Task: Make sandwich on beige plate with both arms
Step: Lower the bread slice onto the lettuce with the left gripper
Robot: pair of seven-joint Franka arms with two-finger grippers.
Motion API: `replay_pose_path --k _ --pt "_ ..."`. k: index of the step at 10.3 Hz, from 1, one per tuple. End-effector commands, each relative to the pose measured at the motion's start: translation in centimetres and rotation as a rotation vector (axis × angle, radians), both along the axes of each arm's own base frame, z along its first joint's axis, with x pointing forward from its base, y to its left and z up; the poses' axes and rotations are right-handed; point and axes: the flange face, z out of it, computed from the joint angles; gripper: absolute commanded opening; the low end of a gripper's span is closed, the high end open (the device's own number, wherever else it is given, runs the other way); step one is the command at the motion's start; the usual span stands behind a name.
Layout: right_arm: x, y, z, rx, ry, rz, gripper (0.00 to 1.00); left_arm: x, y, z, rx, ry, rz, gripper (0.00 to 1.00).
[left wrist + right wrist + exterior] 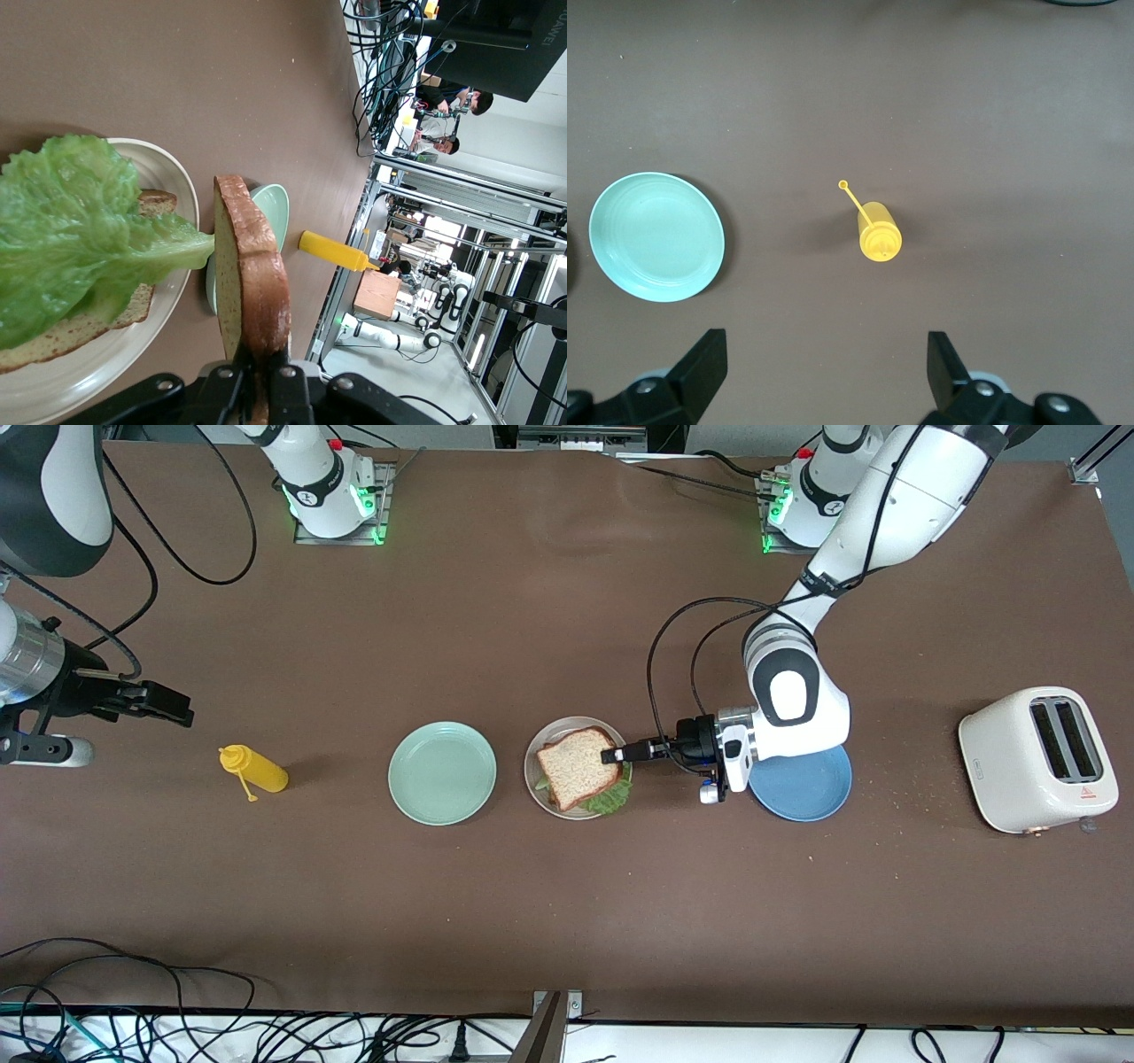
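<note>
The beige plate (556, 728) lies mid-table and carries a bread slice (53, 341) with a ruffled green lettuce leaf (611, 799) on it. My left gripper (609, 756) is shut on the crust edge of a second bread slice (578, 766) and holds it over the plate and lettuce. In the left wrist view this held slice (252, 274) shows edge-on in my left gripper (259, 376), clear of the lettuce (71, 230) and plate (177, 190). My right gripper (164, 704) is open and empty over the table at the right arm's end, and its arm waits; its own view (824, 372) shows bare table between the fingers.
A mint green plate (442, 772) lies beside the beige plate toward the right arm's end, then a yellow squeeze bottle (255, 769) standing upright. A blue plate (802, 788) lies under the left wrist. A white toaster (1036, 760) stands at the left arm's end.
</note>
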Motion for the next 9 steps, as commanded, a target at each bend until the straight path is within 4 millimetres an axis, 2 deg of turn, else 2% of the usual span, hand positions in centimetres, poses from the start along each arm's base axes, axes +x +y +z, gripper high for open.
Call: replay_pose_path --k 1,3,7,8,9 --pt "-0.7 0.1 0.6 0.019 0.004 -0.02 1.0 -0.5 -0.1 -1.0 -0.01 -0.034 0.01 0.0" --pt "-0.6 0.1 0.6 0.018 0.002 -0.019 1.0 -1.0 -0.5 -1.9 -0.005 -0.028 0.0 0.0" --pt "-0.6 0.1 0.5 0.022 0.004 -0.023 1.0 -1.3 -0.1 -3.6 0.022 -0.074 -0.014 0.0" --pt "-0.6 0.1 0.5 0.022 0.004 -0.023 1.0 -1.3 0.3 -4.2 0.031 -0.097 -0.023 0.45" --pt "-0.6 0.1 0.5 0.022 0.004 -0.023 1.0 -1.1 0.7 -4.2 0.034 -0.104 -0.022 0.49"
